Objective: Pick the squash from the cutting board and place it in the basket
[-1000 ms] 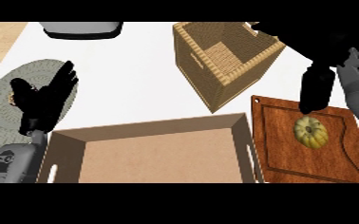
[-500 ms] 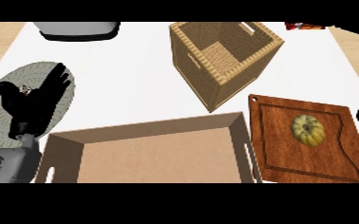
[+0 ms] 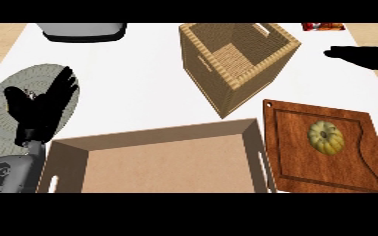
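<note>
Small round yellow-green ribbed squash (image 3: 325, 137) sits untouched on the reddish-brown wooden cutting board (image 3: 291, 167) at lower right, nothing holding it. Tall woven wicker basket (image 3: 238, 62) stands just beyond the board, open top, handle slots in its walls. Right hand (image 3: 356, 56) only partly in view at the right edge, well apart from squash; can't tell if its fingers are open. Left hand (image 3: 40, 111) rests open, fingers up, at the left over a grey round plate (image 3: 70, 107). Big shallow cardboard-brown tray (image 3: 74, 145) in the foreground. Risks: the round squash may roll when pinched; the tall basket wall could be clipped and tipped during carry-over.
</note>
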Available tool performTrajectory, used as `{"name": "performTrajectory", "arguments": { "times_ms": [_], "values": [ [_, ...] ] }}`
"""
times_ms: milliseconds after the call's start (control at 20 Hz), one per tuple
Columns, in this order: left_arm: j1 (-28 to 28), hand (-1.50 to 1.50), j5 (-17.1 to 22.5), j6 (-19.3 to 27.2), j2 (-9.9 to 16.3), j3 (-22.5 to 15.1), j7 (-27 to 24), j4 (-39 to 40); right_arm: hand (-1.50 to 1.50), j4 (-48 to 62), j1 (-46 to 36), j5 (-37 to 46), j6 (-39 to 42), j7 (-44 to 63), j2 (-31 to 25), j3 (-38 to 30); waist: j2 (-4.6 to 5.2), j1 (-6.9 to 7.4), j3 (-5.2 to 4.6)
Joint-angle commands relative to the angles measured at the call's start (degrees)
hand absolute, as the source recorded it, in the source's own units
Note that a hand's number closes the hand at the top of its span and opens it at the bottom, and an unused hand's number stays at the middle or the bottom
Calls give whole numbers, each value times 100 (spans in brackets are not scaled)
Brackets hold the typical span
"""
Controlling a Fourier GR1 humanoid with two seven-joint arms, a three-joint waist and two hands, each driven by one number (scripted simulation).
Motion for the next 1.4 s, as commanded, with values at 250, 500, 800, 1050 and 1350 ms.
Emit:
{"name": "performTrajectory", "arguments": {
  "times_ms": [250, 500, 800, 1050, 1350],
  "values": [
    [-223, 0, -191, 63, -123, -46, 211, -59, -150, -67, 1624, 2543, -885, -2336, 617, -180, 33, 77, 9],
    [279, 0, -110, -159, -116, 100, -240, -126, -150, 650, 2007, 3205, -1929, -3115, 1157, 88, 30, 118, 2],
    [-368, 0, -170, -278, -58, 234, 8, 267, -150, 1744, 1914, 4262, -2175, -3788, 1135, 509, 35, 89, -2],
    [-108, 0, -326, -128, -287, 161, 215, -185, -150, 1602, 1994, 4580, -1798, -3520, 1321, 545, 15, 77, -4],
    [-298, 0, -518, -179, -469, 253, -81, 322, -150, 1679, 2303, 4923, -1948, -4260, 1364, 274, 15, 44, -5]
  ]
}}
